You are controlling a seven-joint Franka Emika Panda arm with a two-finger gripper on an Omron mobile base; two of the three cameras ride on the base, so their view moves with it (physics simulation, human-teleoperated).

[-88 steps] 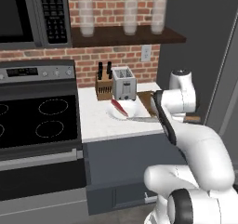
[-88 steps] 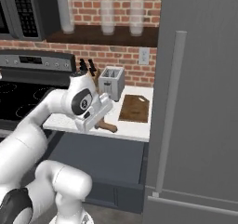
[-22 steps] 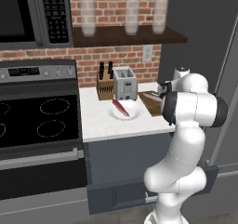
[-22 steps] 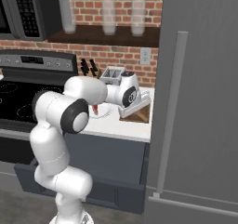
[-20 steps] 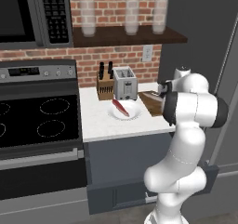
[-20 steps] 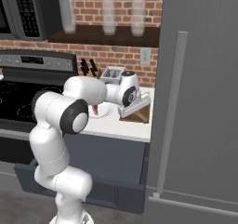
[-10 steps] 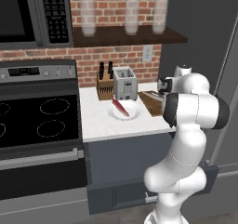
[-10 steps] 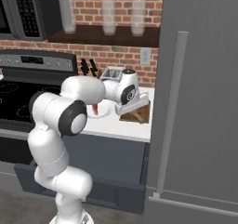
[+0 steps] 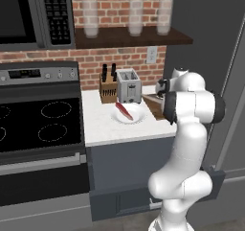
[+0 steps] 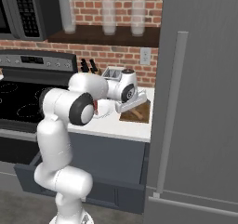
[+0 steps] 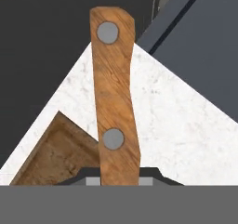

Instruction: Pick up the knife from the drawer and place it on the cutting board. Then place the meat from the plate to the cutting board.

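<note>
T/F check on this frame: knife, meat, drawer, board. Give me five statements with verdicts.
1. The claw holds the knife by its wooden handle. True.
2. The meat lies on the board. False: it is on the plate.
3. The drawer is pushed shut. False: it stands open under the counter.
4. The knife is over the board end of the counter. True.
5. The plate sits on the stove. False: it is on the white counter, in front of the toaster.
</note>
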